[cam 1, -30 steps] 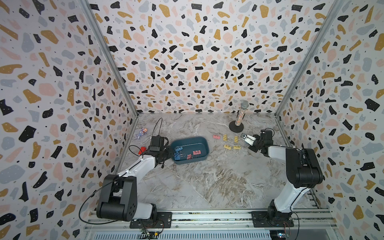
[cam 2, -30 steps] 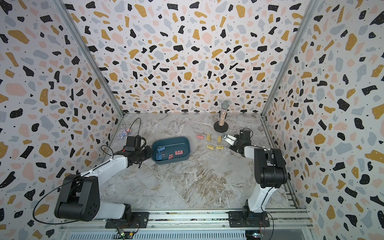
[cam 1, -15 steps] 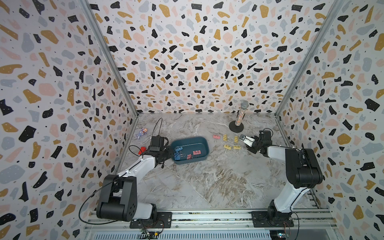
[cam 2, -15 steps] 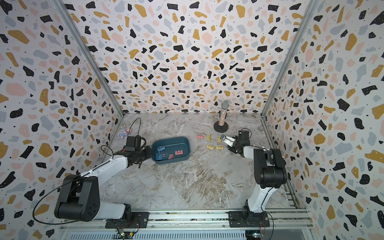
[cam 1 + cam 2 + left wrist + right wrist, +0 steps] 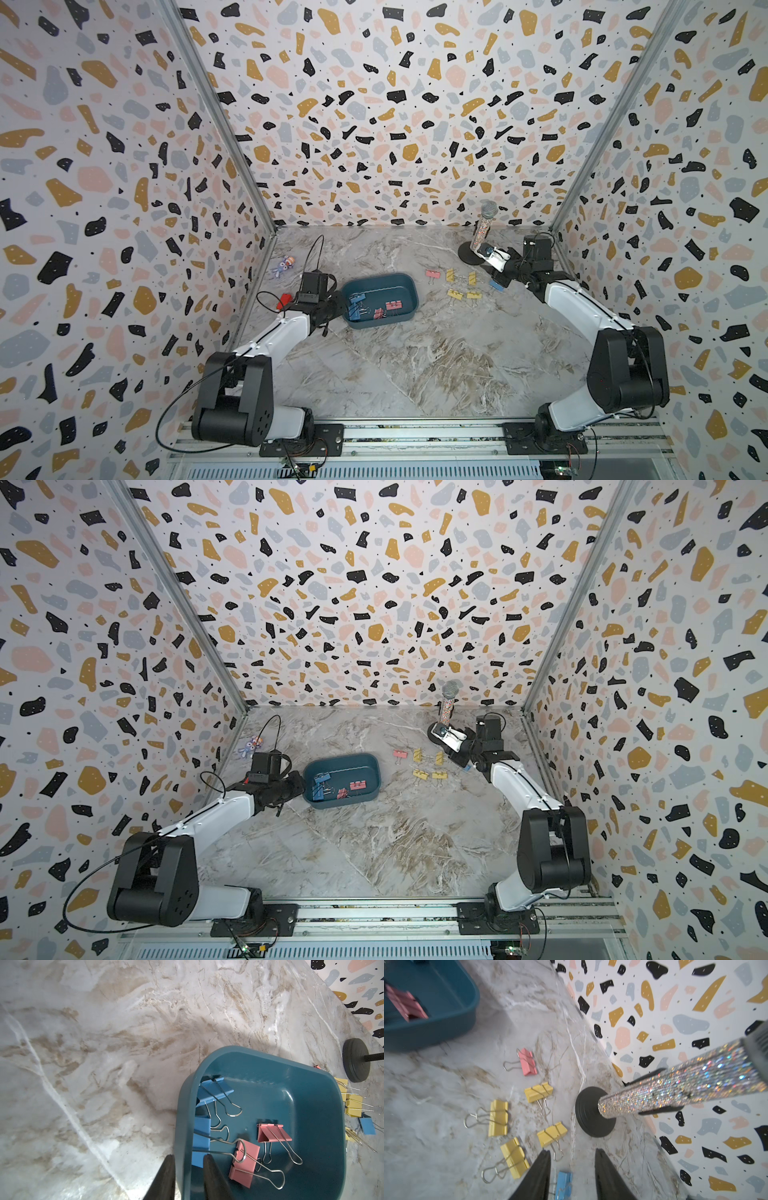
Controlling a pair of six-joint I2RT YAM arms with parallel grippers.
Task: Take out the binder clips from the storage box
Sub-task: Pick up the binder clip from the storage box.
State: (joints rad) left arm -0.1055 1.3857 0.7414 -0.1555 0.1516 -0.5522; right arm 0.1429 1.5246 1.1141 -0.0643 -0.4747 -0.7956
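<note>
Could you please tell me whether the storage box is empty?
Not empty. In the left wrist view the storage box holds four binder clips: two blue, two pink.

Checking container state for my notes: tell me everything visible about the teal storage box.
The storage box is a dark teal, shallow, glossy plastic tub with rounded corners and no lid. It sits upright on the marble tabletop, left of centre. Inside lie two blue binder clips and two pink binder clips. The left gripper appears to pinch its wall, one finger inside, one outside.
</note>
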